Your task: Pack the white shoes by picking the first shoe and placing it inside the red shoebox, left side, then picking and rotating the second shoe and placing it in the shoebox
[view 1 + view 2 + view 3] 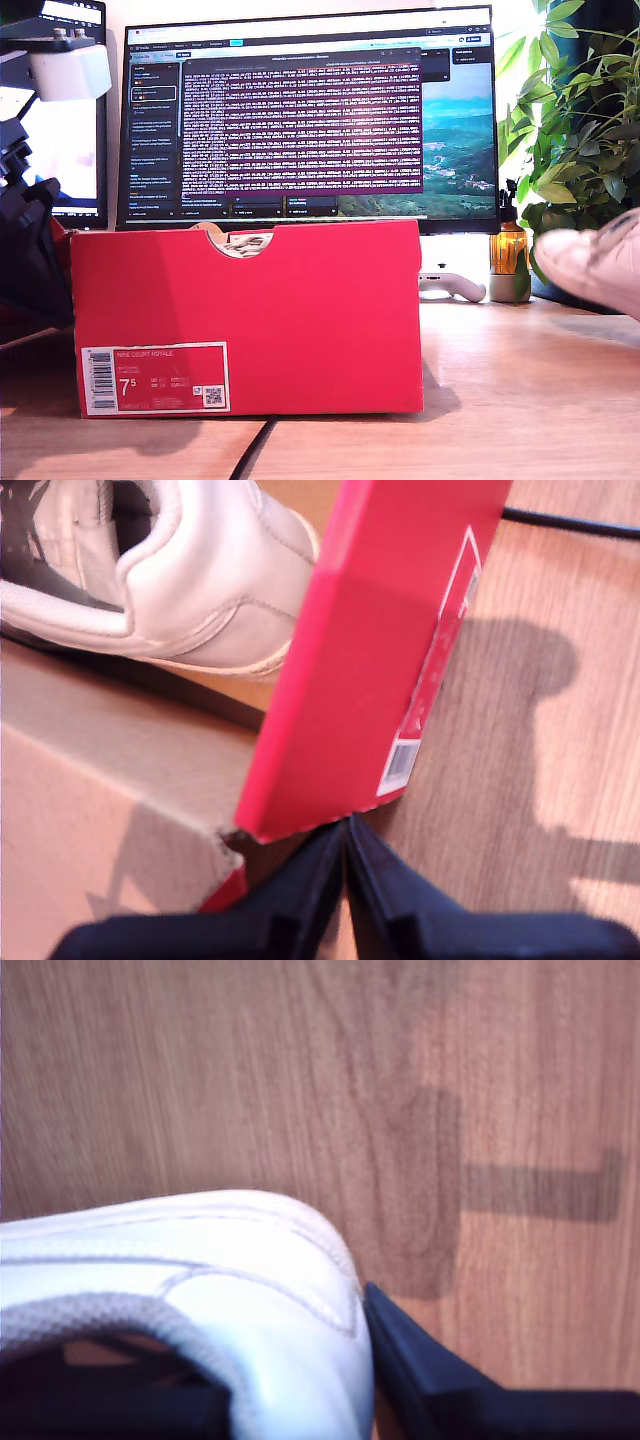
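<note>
Second shoe [190,1290]: one white shoe sits in our second gripper [330,1400] – its heel collar is between the dark jaws, which are closed on it above bare wooden table [250,1080]. In the exterior view its end [592,262] pokes in at the right edge, lifted off the table, the rest cut off.
First shoe [180,570]: lies inside the red shoebox [250,320], heel toward the box's end wall; only the heel shows.
Shoebox: upright before the monitor [310,110], label facing the exterior camera. From there its inside is hidden – only a pale scrap shows in the notch.
First gripper [347,830]: jaws pressed together, holding nothing, tips just beside the box's corner.
</note>
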You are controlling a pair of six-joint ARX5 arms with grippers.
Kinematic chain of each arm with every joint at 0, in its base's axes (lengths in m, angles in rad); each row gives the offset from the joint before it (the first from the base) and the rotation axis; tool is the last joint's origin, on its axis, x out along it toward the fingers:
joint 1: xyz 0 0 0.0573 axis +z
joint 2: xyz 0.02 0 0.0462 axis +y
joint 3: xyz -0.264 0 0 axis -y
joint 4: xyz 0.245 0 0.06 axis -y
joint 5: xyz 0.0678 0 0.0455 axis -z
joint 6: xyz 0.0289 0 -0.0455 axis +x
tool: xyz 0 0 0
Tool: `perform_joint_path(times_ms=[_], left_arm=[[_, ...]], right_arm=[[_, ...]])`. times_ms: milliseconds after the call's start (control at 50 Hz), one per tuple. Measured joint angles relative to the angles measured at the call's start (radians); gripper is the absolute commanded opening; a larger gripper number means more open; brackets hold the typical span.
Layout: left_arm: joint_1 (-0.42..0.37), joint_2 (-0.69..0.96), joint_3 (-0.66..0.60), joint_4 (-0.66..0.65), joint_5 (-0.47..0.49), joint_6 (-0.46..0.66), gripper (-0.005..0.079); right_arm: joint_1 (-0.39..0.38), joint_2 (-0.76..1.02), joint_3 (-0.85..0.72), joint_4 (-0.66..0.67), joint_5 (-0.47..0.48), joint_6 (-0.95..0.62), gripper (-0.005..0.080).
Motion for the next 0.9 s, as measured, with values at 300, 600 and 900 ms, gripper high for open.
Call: perform_joint_path(times_ms=[300, 600, 900], left_arm=[[0.000, 0.000, 0.000, 0.000, 0.000, 0.000, -0.0019], [0.000, 0.000, 0.000, 0.000, 0.000, 0.000, -0.0019], [0.000, 0.000, 0.000, 0.000, 0.000, 0.000, -0.0019]], right_arm=[[-0.019, -0.002, 0.084, -0.061, 0.006, -0.277, -0.0011], [-0.068, -0.066, 0.326, -0.245, 0.130, -0.826, -0.0011], [-0.066, -0.067, 0.539, -0.397, 0.125, -1.434, -0.0011]])
